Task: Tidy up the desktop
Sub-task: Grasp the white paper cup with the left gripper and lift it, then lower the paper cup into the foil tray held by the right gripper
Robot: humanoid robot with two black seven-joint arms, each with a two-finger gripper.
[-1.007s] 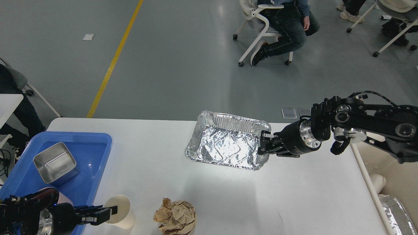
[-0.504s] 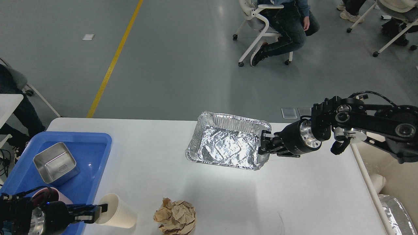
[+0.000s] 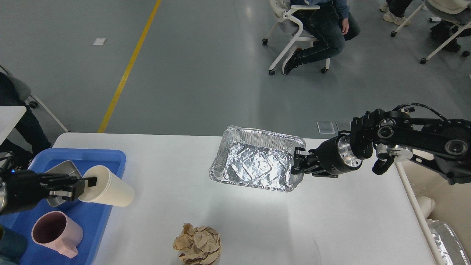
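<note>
The white desktop (image 3: 257,221) fills the lower view. My left gripper (image 3: 86,185) is shut on the rim of a white paper cup (image 3: 110,187), held tilted sideways above the right edge of the blue tray (image 3: 103,156). My right gripper (image 3: 297,163) is shut on the right rim of a crinkled foil tray (image 3: 254,163), held a little above the desktop near its far edge. A crumpled brown paper ball (image 3: 198,243) lies on the desktop near the front edge.
The blue tray holds a steel box (image 3: 62,171), partly hidden by my left arm, and a pink mug (image 3: 55,233). A cream bin (image 3: 441,198) stands off the desktop's right side with another foil tray (image 3: 447,235) in it. People sit on chairs (image 3: 290,25) beyond.
My left gripper has lifted the paper cup from the desktop's front and carried it up and left, tipping it sideways over the blue tray's edge. The pink mug is uncovered. The right gripper and foil tray barely moved.
</note>
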